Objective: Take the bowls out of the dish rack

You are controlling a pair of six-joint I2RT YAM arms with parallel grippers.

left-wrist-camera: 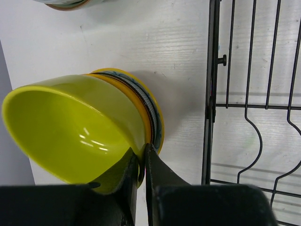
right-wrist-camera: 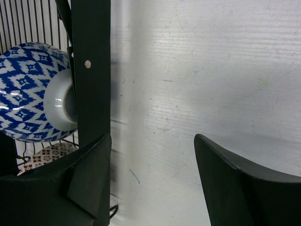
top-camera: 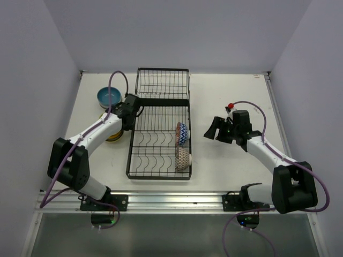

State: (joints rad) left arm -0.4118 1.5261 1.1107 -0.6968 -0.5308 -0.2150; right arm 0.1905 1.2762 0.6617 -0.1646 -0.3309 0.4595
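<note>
pinches the yellow-green bowl (left-wrist-camera: 70, 127) by its rim with the left gripper (left-wrist-camera: 142, 162), clenched so far that only a thin slot shows between the fingers (left-wrist-camera: 160, 181), with the rim wedged in that slot. holds it tilted, mouth open to the left in the wrist view, its underside leaning on a stack of bowls (left-wrist-camera: 157, 123) with an orange rim and a blue band. keeps that stack on the white table (top-camera: 225, 96), just left of the dish rack (top-camera: 158, 100) and beside its longer, nearer section, apart from the wire. from above, shows only a yellow sliver under the left arm, with a blue bowl (top-camera: 109, 96) standing upright on the table farther back, near the rack's far left side.

inside the rack, along the right edge of the nearer section, leaves two bowls on their sides between the curved dividers: a blue zigzag bowl (top-camera: 183, 133) and, nearer, a brown-patterned bowl (top-camera: 183, 159), just beside each other.

hovers the right gripper (right-wrist-camera: 150, 141) over bare table just right of the rack, fingers spread wide and released, grasping nothing. sets the blue zigzag bowl to the left of the left finger, behind the rack's wire, apart from both fingers and outside the gap between them.
</note>
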